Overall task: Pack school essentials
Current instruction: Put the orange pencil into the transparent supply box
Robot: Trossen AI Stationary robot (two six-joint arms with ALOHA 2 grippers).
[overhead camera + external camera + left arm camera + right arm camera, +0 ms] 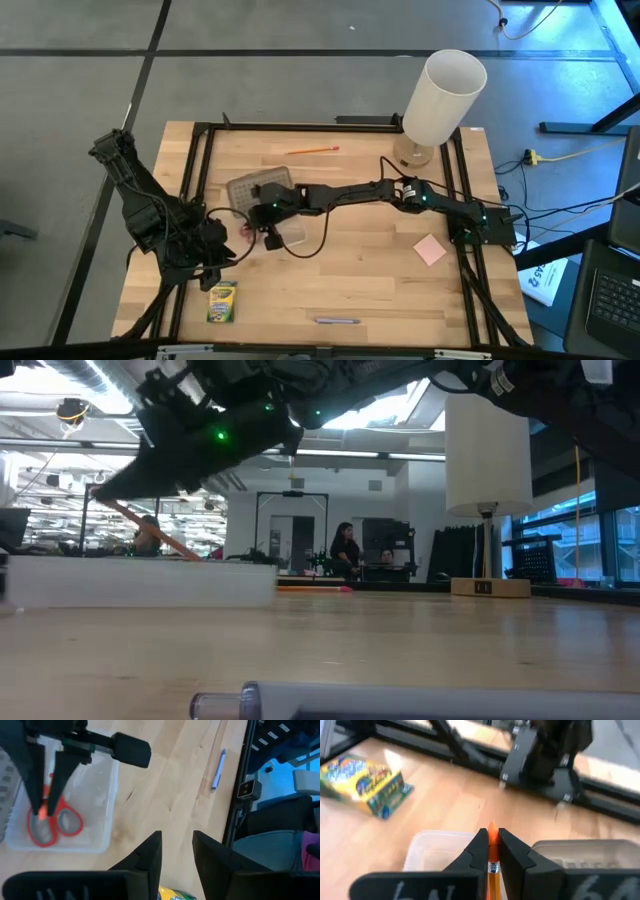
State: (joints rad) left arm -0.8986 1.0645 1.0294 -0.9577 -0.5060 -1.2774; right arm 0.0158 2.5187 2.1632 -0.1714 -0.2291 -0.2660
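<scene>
A clear plastic case [95, 800] lies open at mid-table, with red-handled scissors [65, 822] on its floor. My right gripper [492, 837] hovers over the case, shut on an orange pencil [493, 880]. My left gripper [177, 855] stands open with nothing between its fingers, near the table's left edge beside the case [285, 232]. A second orange pencil [312, 150] lies at the far side. The green-and-yellow crayon box [222, 301], the grey pen [337, 321] and the pink pad [430, 249] lie flat on the table. My right gripper pinches the pencil between its two fingers at the eraser end [492, 834], which pokes just past the fingertips. The fingers slant down from the table's right side and lie along the pencil. The pencil [44, 810] is lifted, its end just above the scissors' handles.
A tall white cylinder [442, 92] stands on a wooden base at the far right corner. A black frame [195, 160] runs along the table's edges. The case's dimpled grey lid [256, 187] lies open on its far side. Bare wood shows between case and pad.
</scene>
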